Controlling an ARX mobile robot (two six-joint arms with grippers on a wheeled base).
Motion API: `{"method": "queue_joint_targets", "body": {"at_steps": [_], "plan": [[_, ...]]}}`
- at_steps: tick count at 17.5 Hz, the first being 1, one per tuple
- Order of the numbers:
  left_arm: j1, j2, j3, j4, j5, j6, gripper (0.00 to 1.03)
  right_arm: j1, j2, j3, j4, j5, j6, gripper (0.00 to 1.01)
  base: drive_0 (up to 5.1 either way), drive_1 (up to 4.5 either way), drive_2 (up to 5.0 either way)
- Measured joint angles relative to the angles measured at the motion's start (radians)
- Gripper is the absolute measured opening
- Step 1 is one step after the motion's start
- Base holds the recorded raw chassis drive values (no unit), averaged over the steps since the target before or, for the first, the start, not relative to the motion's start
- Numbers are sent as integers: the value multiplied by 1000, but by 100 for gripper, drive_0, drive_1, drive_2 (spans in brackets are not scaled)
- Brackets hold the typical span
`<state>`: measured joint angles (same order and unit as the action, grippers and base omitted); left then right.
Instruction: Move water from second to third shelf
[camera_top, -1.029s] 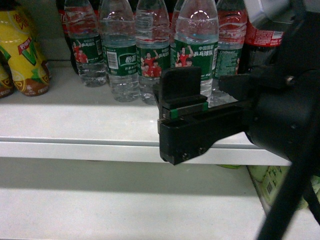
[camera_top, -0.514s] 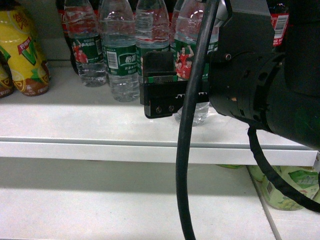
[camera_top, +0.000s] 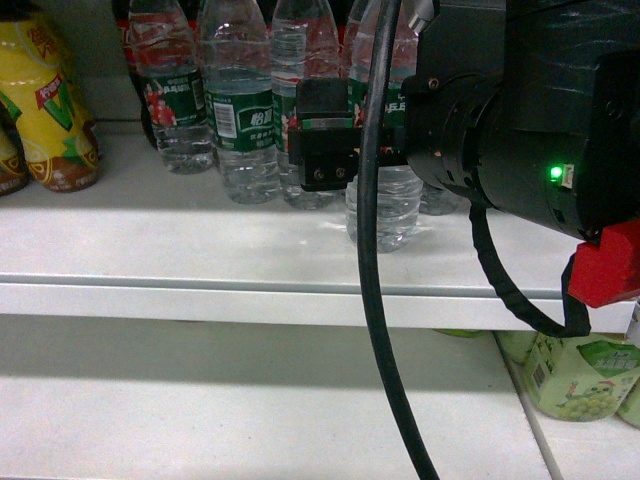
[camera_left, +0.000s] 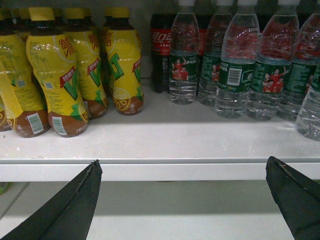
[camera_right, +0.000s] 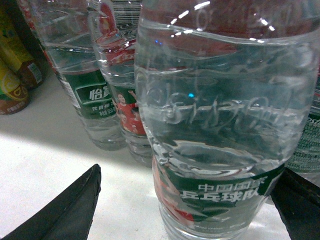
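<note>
water between right gripper jaws, apparently untouched

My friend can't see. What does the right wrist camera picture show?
A clear water bottle with a green label fills the view, standing between the open right gripper fingers. More bottles stand behind on the white shelf.

Yellow tea bottles with yellow caps stand crowded at the left of the white shelf. Right of them, at the back, a dark cola bottle with a red label stands upright. On the shelf below, at the right, are pale green drink bottles.
</note>
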<state>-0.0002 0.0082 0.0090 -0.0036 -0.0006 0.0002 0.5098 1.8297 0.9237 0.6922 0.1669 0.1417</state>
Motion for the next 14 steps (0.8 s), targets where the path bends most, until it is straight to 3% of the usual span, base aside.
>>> {"method": "queue_joint_targets", "body": {"at_steps": [7,10,14], "plan": [[0,0,0,0,0,0,98,-32,63,76,-3,57,-4,98,0,0,0],[0,0,0,0,0,0,98,-33,66,92,-20,56,20,98,0,0,0],[0,0,0,0,0,0,98,-29,68,107,-34,56,22,98,0,0,0]]}}
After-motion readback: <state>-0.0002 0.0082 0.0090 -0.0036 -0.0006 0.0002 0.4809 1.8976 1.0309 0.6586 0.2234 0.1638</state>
